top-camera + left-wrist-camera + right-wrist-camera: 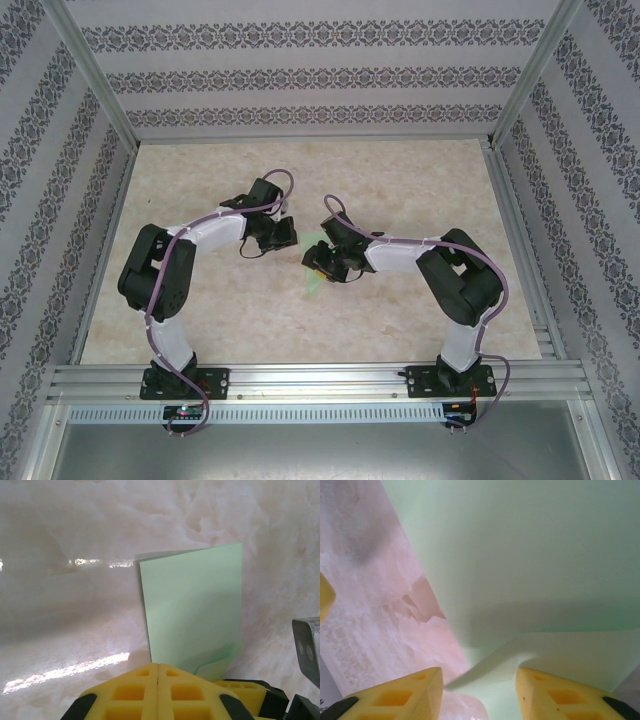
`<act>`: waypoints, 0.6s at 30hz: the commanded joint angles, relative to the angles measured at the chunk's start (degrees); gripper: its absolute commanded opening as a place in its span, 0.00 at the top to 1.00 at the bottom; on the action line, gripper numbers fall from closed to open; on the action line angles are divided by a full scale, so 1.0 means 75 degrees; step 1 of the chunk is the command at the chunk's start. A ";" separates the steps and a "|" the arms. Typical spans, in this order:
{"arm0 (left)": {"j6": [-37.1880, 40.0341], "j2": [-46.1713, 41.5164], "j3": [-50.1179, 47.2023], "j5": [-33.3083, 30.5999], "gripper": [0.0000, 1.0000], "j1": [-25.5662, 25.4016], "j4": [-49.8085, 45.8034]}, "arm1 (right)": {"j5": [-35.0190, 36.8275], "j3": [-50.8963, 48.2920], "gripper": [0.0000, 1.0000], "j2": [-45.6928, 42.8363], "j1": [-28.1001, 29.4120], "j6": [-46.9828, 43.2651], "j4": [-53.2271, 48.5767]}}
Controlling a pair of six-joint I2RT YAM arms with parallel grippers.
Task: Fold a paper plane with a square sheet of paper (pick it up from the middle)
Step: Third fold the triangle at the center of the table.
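Observation:
The square sheet of paper (pixel 192 610) is pale green and lies folded on the marble tabletop between the two arms; a sliver of it shows in the top view (pixel 315 280). My left gripper (pixel 158 666) is shut, its yellow tips together at the sheet's near edge; I cannot tell whether they pin it. My right gripper (pixel 479 675) is open over the paper (pixel 530 555). A loose flap (pixel 490 670) curls up between its fingers, held by neither. From above, the left gripper (pixel 285 235) and right gripper (pixel 315 262) nearly meet at mid-table.
One yellow finger of the right gripper (pixel 245 686) sits close beside the left one, with a grey part (pixel 307 650) at the right edge. Patterned walls (pixel 300 75) and metal rails (pixel 320 380) enclose the marble table (pixel 400 180).

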 commanded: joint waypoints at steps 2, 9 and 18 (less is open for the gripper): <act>-0.0125 -0.0206 -0.0149 0.0252 0.93 0.0062 0.0087 | 0.0312 -0.0136 0.53 0.0180 0.0041 -0.0145 -0.0460; -0.0202 -0.0285 -0.0392 0.0753 0.94 0.0038 0.0356 | 0.0334 -0.0273 0.63 0.0176 0.0039 -0.0114 -0.0455; -0.0302 -0.0460 -0.0903 0.1375 0.98 -0.0275 0.0729 | 0.0416 -0.0448 0.90 0.0225 0.0039 -0.0078 -0.0599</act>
